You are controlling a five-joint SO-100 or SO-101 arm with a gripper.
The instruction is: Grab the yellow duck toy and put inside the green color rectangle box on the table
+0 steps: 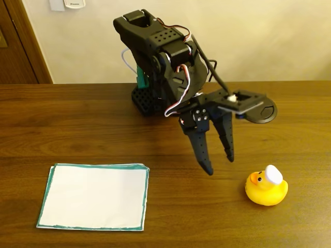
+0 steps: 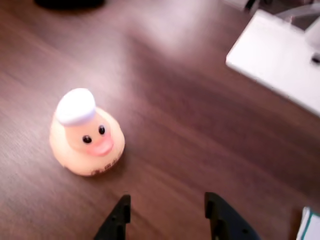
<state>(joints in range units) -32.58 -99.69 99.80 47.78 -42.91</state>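
In the fixed view, the paper sheet (image 1: 94, 196) with its hand-drawn green border lies flat near the front left of the table (image 1: 77, 124), nothing on it. Right of it, about mid-table, the gripper (image 1: 220, 165) hangs fingertips-down above the wood, its jaws spread with nothing between them. Behind it, toward the back edge, stands the arm's base (image 1: 147, 101), and a round black grommet (image 1: 264, 111) shows just past the wrist. Farthest right, near the front right corner, sits the duck (image 1: 266, 188), upright on the wood, near the fingertips but apart from them.

In the wrist view the duck (image 2: 86, 135) sits left of centre and ahead of the open gripper (image 2: 167, 205), facing the camera, so the jaws are not yet lined up around it.

The duck looks like a hollow rubber toy: light, soft enough to give under a squeeze, with smooth rounded sides that could slip out of a shallow pinch. I judge the best hold is across the widest part of the body, low, below the cap, closing gently.

It is small and round, yellow, with an orange beak, black dot eyes and a white cap
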